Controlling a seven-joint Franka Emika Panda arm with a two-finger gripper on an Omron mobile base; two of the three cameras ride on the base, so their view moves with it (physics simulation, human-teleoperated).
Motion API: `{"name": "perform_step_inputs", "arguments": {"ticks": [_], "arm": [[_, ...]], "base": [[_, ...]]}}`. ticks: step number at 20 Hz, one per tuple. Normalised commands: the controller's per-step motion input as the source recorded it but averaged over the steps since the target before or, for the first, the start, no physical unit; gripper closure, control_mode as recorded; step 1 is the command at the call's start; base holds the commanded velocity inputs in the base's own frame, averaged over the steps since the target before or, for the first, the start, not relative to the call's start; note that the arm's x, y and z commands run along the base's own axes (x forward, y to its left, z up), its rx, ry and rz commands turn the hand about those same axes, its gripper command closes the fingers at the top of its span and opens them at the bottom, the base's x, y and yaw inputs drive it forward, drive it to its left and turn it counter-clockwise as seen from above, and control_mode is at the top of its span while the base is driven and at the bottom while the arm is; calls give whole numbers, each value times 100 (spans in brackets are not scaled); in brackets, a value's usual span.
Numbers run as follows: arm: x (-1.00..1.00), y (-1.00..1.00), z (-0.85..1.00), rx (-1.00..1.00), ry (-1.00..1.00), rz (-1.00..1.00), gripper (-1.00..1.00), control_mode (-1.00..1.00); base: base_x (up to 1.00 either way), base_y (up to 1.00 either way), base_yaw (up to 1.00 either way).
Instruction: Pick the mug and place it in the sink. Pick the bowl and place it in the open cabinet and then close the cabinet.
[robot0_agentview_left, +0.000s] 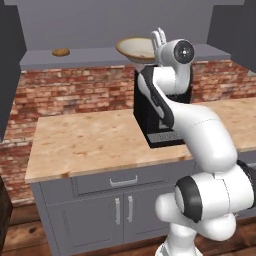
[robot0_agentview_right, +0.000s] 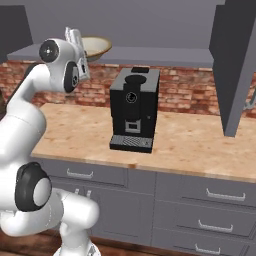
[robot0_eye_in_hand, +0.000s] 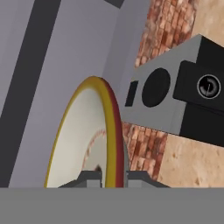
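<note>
Our claw (robot0_eye_in_hand: 114, 177) pinches the bowl (robot0_agentview_left: 136, 48) by its rim, nearly closed, level with the cabinet (robot0_agentview_left: 100, 56) shelf. We should ease it inward, level; shelf clearance looks slim, perhaps.

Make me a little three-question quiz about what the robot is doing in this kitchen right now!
1. True or false: the pincer is shut on the rim of the bowl.
2. Where is the bowl? A) on the wooden counter B) held up by the cabinet shelf C) on top of the coffee machine
3. Fill in: the small brown round lump lies on the cabinet ____.

Key:
1. True. One finger sits on each side of the rim.
2. B. The bowl is level with the shelf's edge, above the coffee machine.
3. shelf.
</note>
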Motion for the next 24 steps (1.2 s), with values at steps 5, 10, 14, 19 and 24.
{"name": "perform_step_inputs", "arguments": {"ticks": [5,10,14,19,24], "arm": [[43,0,0,0,1,0,100,-100],[43,0,0,0,0,0,100,-100],[43,0,0,0,0,0,100,-100],[39,0,-1,0,0,0,100,-100],[30,0,-7,0,1,0,100,-100]], "base": [[0,0,0],[0,0,0],[0,0,0],[0,0,0],[0,0,0]]}}
